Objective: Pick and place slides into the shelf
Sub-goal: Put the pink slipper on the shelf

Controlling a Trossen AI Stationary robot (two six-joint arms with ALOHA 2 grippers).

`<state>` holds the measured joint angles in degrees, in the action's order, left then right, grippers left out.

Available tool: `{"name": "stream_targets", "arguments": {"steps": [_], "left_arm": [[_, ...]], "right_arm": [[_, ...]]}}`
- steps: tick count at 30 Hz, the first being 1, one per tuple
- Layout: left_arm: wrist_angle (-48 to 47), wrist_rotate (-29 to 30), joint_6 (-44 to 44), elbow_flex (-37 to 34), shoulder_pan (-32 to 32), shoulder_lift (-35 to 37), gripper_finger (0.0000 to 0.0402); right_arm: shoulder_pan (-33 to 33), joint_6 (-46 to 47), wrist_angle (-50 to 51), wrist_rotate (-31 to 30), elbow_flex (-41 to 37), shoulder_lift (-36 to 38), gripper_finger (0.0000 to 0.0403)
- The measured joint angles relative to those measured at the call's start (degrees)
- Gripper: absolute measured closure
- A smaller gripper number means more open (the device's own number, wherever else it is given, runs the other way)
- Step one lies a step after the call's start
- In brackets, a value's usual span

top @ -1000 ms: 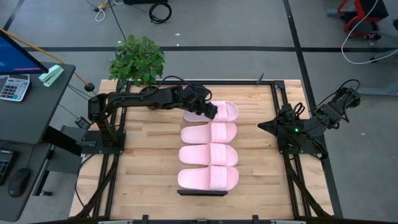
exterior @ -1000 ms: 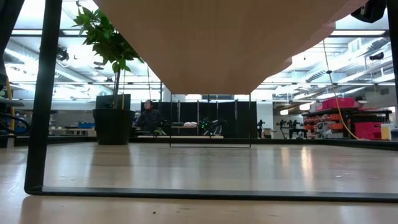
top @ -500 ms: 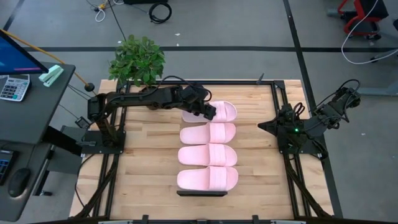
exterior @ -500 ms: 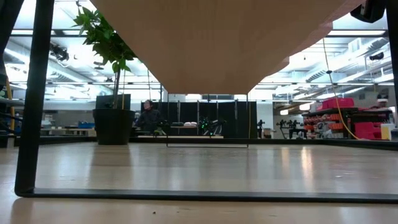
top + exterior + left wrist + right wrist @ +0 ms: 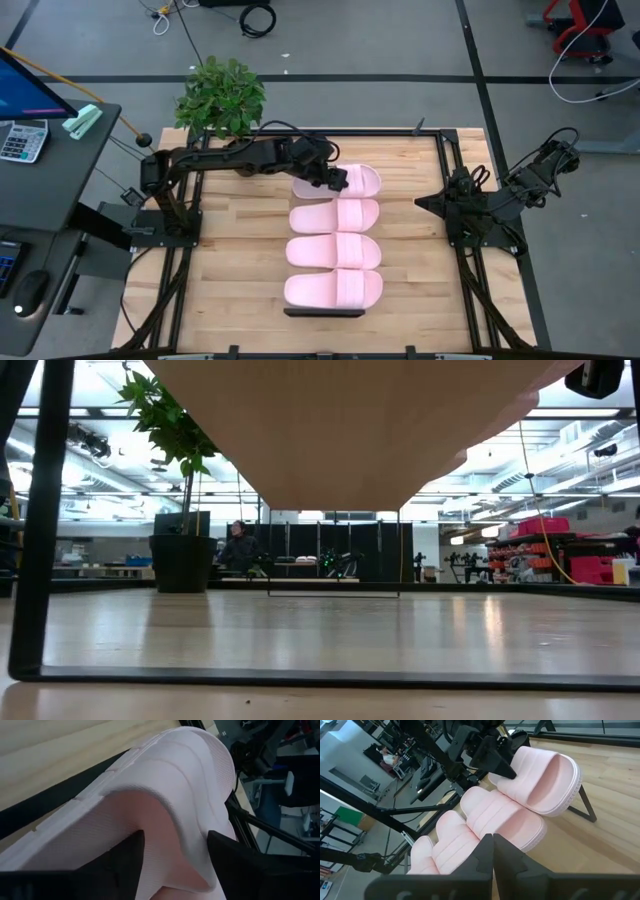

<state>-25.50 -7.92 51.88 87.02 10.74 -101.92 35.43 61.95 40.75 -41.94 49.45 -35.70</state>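
Several pale pink slides lie side by side in a row on the shelf [image 5: 325, 311], whose wooden underside [image 5: 340, 430] fills the top of the low view. My left gripper [image 5: 330, 178] is at the farthest slide [image 5: 355, 181], open. In the left wrist view its fingers stand on either side of the strap's rim [image 5: 197, 827]. The slide rests on the shelf's far end. My right gripper [image 5: 420, 203] waits shut at the table's right side, holding nothing. My left gripper [image 5: 175, 865] has one finger [image 5: 125, 865] in front of the hollow under the far slide's strap. The other finger [image 5: 235, 865] is beside the strap's outer face. It comes slanting down from the table's left. Whether either finger touches the foam, I cannot tell.
A potted plant [image 5: 220, 95] stands at the table's far left corner. A desk with a calculator [image 5: 22, 140] is beyond the left edge. Bare butcher-block tabletop [image 5: 240, 270] lies left and right of the shelf. A person [image 5: 238, 545] sits far back in the room.
My left gripper has stayed at the far slide. In the low view the black upright of the shelf's near rail has moved steadily to the picture's left. In the high view the row of slides has shifted a little toward the table's left.
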Motion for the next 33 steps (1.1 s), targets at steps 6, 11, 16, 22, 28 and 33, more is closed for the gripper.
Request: {"name": "stream_targets", "arguments": {"steps": [6,11,16,22,28,33], "left_arm": [[-0.8,-0.9,-0.3,-0.2,0.3,1.9,0.0193],[-5.0,0.6,-1.3,-0.2,0.4,3.8,0.0204],[-9.6,1.7,-2.5,-0.1,0.4,5.0,0.0211],[-10.4,3.0,-3.0,-0.1,-0.4,7.6,0.021],[-10.3,6.4,-1.5,-0.1,-3.7,12.2,0.0218],[-9.4,13.6,0.3,0.0,-8.9,16.8,0.0225]], "right_arm": [[0.0,0.0,-0.1,0.0,0.0,-0.1,0.0393],[0.0,0.0,0.0,0.0,0.0,-0.3,0.0393],[0.0,0.0,0.0,0.0,0.0,-0.7,0.0393],[0.0,0.0,-0.1,-0.6,0.0,-1.0,0.0393],[-0.9,-2.4,-2.0,-3.6,0.0,-1.1,0.0393],[-5.6,-10.6,-9.4,0.1,0.0,-2.5,0.0396]]}}
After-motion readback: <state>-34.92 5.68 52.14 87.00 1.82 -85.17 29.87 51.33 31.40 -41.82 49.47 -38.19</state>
